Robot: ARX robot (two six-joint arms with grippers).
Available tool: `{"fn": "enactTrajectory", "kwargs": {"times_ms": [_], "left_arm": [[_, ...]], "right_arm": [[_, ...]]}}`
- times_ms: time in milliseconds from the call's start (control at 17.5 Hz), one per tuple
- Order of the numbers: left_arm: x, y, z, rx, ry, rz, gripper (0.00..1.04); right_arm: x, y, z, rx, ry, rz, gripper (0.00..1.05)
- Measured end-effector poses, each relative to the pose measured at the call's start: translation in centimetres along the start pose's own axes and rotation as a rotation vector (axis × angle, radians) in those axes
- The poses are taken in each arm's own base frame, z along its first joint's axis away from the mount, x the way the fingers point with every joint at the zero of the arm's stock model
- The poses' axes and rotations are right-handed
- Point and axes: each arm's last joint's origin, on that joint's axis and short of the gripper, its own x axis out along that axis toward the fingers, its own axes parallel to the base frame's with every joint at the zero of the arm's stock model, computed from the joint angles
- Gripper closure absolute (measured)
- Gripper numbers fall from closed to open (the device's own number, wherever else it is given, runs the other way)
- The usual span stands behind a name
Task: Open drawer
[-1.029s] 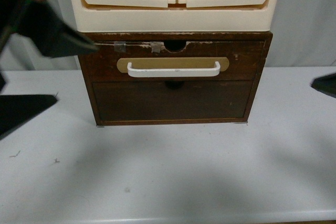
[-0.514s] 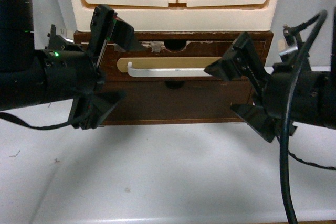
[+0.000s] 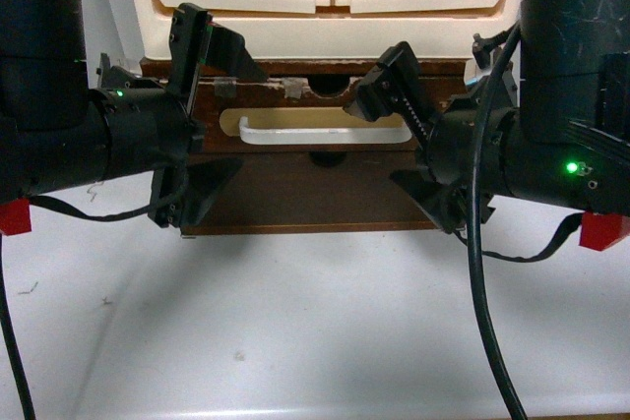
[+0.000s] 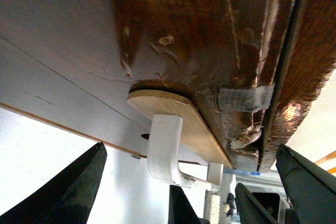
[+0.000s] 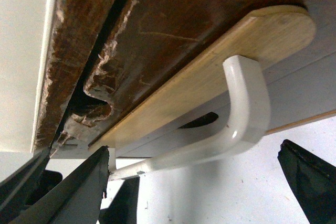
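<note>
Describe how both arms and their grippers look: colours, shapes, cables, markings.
The left arm and right arm are thick matt-black cylinders. Each has a small green light, a red block low down and thin black cables. The left gripper and right gripper are black, with broad wedge-shaped fingers.

text: none readable | labels: none | brands: none | numbers: none | signs: none

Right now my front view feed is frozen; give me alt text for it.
The black left gripper and right gripper, both open, face the ends of the white bar handle on a wide dark-brown wooden drawer, which looks closed. A cream plastic drawer unit sits above it; all stands on a white table.
</note>
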Motion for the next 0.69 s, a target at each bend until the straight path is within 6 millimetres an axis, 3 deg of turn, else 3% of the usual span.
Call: {"fn": "enactTrajectory", "kwargs": {"times_ms": [114,229,457,514,686], "left_arm": [[0.9,1.1,-1.3,-0.045,0.045,0.032,0.07],[1.4,1.0,-1.5,-0.046,0.067,0.040,0.49],[1.5,0.8,-1.1,-0.049,0.068,0.018,0.84],[1.4,0.9,-1.2,-0.081,0.076,0.013,0.89],[0.7,1.0,-1.5,-0.106,0.077,0.003,0.91]], "right_arm": [[1.3,-0.3,0.1,0.027,-0.034,-0.038,0.06],[2.2,0.7,0.4,0.028,-0.057,-0.030,0.47],[2.5,0.4,0.0,0.126,-0.036,-0.034,0.76],[2.5,0.4,-0.1,0.180,-0.033,-0.030,0.79],[2.0,0.6,-0.8,0.218,-0.036,-0.021,0.82]]}}
